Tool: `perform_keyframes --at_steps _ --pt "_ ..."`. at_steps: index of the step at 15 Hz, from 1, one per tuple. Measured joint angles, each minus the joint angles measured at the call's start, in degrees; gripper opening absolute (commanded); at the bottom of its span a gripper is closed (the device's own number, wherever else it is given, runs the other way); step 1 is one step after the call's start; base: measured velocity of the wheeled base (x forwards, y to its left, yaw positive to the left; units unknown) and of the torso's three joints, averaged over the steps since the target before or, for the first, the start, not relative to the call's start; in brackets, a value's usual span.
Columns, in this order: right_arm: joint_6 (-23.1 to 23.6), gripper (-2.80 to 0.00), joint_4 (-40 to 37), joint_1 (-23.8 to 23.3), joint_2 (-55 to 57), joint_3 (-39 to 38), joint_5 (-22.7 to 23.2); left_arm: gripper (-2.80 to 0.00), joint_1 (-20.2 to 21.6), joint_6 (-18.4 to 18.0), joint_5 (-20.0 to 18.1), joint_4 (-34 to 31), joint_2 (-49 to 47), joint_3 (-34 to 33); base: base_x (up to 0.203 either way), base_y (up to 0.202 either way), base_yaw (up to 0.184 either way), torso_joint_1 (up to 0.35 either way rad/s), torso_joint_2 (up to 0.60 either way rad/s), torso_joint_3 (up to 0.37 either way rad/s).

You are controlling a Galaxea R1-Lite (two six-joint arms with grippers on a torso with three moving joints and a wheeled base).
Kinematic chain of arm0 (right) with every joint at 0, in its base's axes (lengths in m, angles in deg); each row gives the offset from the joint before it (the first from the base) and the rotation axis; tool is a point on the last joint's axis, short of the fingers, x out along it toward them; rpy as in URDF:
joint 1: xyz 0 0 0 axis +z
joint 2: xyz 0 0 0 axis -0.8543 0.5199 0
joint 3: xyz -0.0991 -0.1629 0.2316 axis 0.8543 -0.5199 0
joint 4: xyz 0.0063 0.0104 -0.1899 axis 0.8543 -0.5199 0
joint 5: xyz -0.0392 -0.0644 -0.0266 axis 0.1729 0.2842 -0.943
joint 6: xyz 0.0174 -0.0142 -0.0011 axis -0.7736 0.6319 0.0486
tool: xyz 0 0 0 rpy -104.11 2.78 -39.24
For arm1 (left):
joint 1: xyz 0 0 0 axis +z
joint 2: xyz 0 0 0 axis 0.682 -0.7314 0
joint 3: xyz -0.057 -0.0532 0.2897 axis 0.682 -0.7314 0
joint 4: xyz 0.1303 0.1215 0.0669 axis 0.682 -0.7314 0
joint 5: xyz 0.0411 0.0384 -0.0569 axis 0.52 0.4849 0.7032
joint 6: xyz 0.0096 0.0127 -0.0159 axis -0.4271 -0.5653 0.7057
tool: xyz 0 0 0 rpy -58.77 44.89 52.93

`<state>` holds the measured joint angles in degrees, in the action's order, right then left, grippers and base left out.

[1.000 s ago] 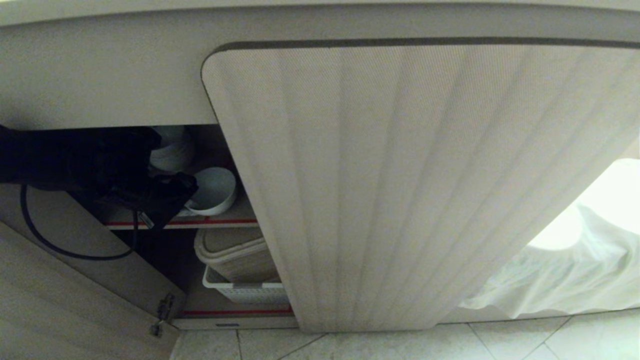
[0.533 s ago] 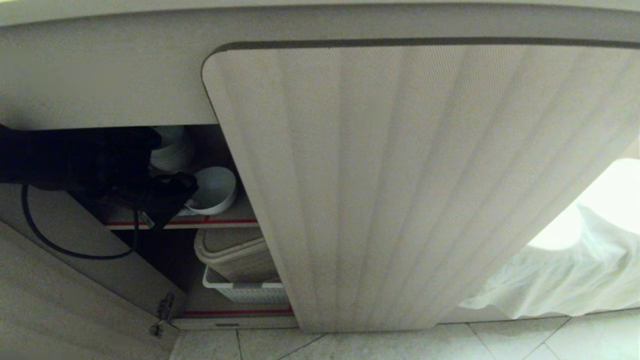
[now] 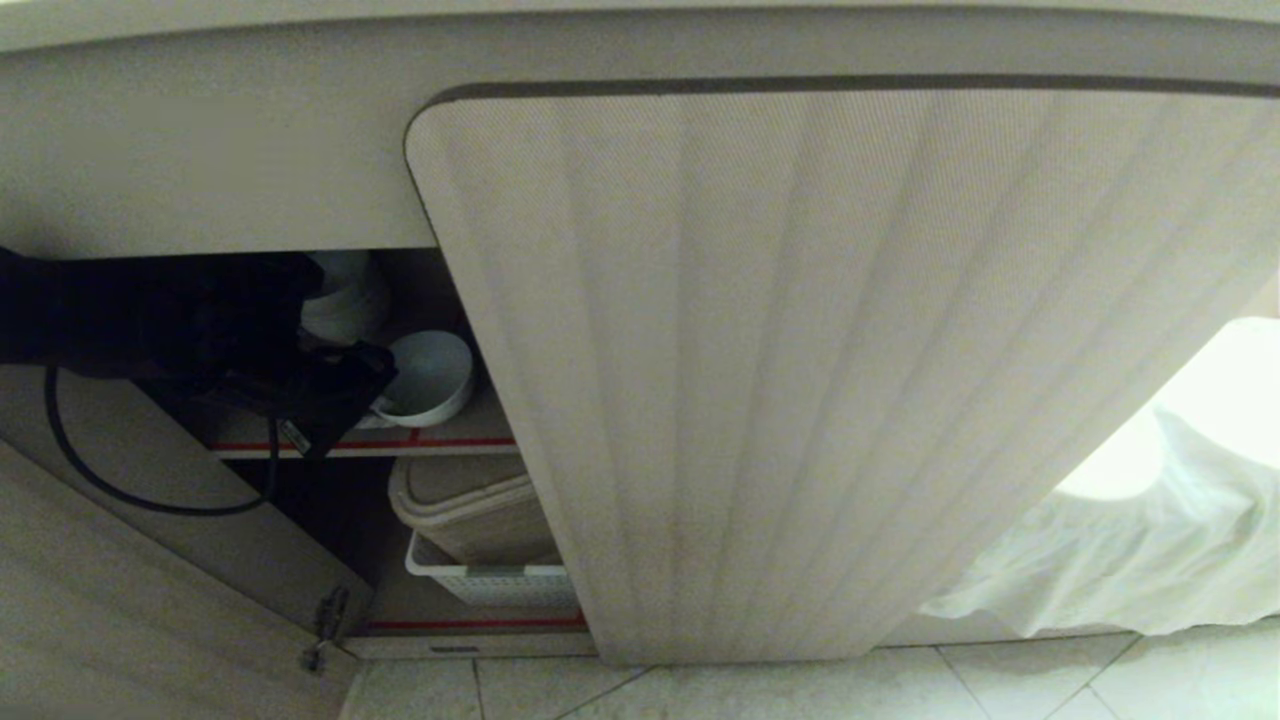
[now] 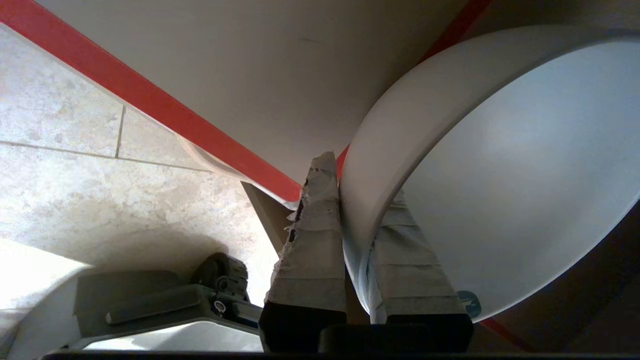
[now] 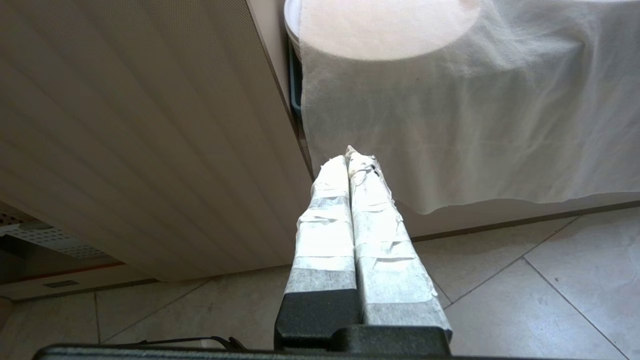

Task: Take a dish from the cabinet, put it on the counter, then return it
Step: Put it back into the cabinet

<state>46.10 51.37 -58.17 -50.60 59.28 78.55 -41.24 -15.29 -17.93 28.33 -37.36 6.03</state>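
Filling most of the head view, the fluted door [image 3: 830, 370] of the cabinet [image 3: 200, 170] hides everything behind it; only a narrow opening shows. White cloth [image 3: 1150, 520] covers something at far right. On the lower shelf, a white basket [image 3: 490, 580] is half cut off. On the red-edged upper shelf [image 3: 440, 440], the dish [image 3: 430, 378] tilts, its near rim clamped between the left gripper [image 4: 357, 200] fingers. Behind, a bowl stack [image 3: 345, 295] is mostly blocked. Right gripper [image 5: 350, 157] hangs pressed together, well apart.
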Motion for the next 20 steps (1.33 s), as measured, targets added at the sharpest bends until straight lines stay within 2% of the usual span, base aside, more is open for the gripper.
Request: perform_keyframes --at_steps 20 --pt "0.0 -2.8 0.0 0.0 0.0 0.0 0.0 -2.8 0.0 0.0 0.0 -0.1 -1.2 1.3 0.0 0.0 0.0 0.0 0.0 0.0"
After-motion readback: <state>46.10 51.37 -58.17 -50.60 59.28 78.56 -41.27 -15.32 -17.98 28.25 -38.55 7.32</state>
